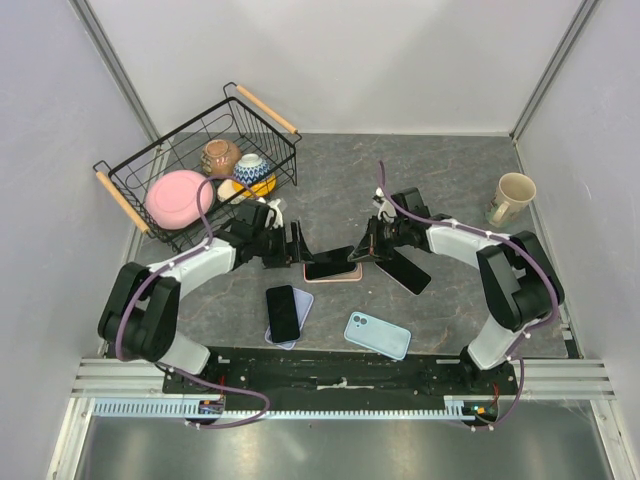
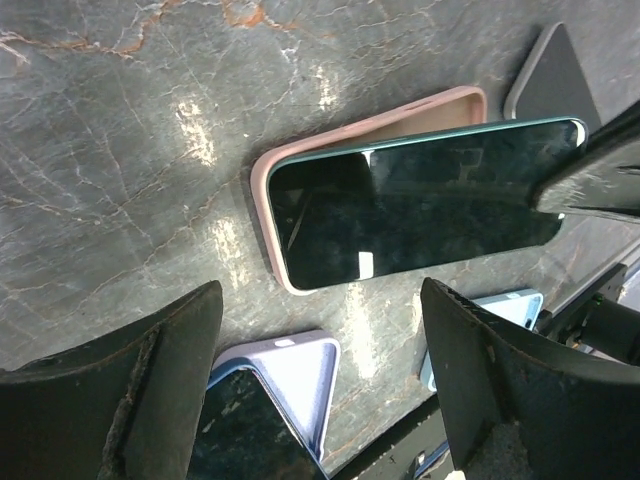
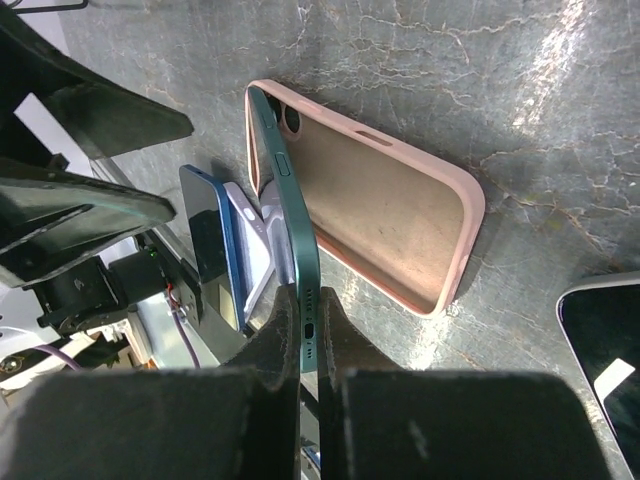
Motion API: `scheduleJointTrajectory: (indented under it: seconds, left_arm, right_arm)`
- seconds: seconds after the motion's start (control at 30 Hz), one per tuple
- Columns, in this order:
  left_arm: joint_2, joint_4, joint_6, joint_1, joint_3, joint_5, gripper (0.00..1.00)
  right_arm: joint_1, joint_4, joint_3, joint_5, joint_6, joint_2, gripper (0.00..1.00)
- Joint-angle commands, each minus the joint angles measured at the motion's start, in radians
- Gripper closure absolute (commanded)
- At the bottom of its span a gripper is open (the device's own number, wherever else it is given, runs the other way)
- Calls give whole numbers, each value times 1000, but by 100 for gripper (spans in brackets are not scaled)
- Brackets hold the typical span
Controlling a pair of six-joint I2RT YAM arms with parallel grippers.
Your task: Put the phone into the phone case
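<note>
Our left arm (image 1: pixel 190 265) and right arm (image 1: pixel 468 244) bend inward (wrists low): left hand (image 1: pixel 296 246) spread wide, right hand (image 1: pixel 362 253) pinched tight.

From the right wrist, the teal-framed black-screened phone (image 3: pixel 292 200) shows edge-on, its near end buried between the clamped fingers of the right gripper (image 3: pixel 310 330). Whether its far corner sits inside the rim of the pink rubbery phone case (image 3: pixel 400 200) or on it cannot be told. The blue phone askew on a lilac soft case (image 3: pixel 215 250) lies partly behind it; a glossy black phone (image 3: pixel 605 345) is cut by the view's right edge. From the left wrist, the teal-framed phone covers most of the pink case, and a finger of the left gripper (image 2: pixel 320 300) hides nearly all of the pale blue phone case (image 2: pixel 505 303)
</note>
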Motion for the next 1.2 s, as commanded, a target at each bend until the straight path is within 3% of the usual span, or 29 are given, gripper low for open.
scheduleJointTrajectory:
  seconds: [0.0,0.3,0.63,0.87,1.17]
  left_arm:
    - [65,73,-30,-12,24,-8,14]
    - [220,184,-91,-38,59,14,16]
    - [291,227,-101,-76,110,5,21]
    - [297,239,-99,-99,127,28,24]
    - [274,236,-122,-119,116,26,24]
  right_arm:
    - [15,-113,28,66,-77,58,100]
    - [-25,-221,44,94,-145,97,100]
    - [-88,-287,50,85,-200,118,100]
    - [-87,-260,36,76,-183,135,100]
    - [-44,-105,-45,71,-67,143,100]
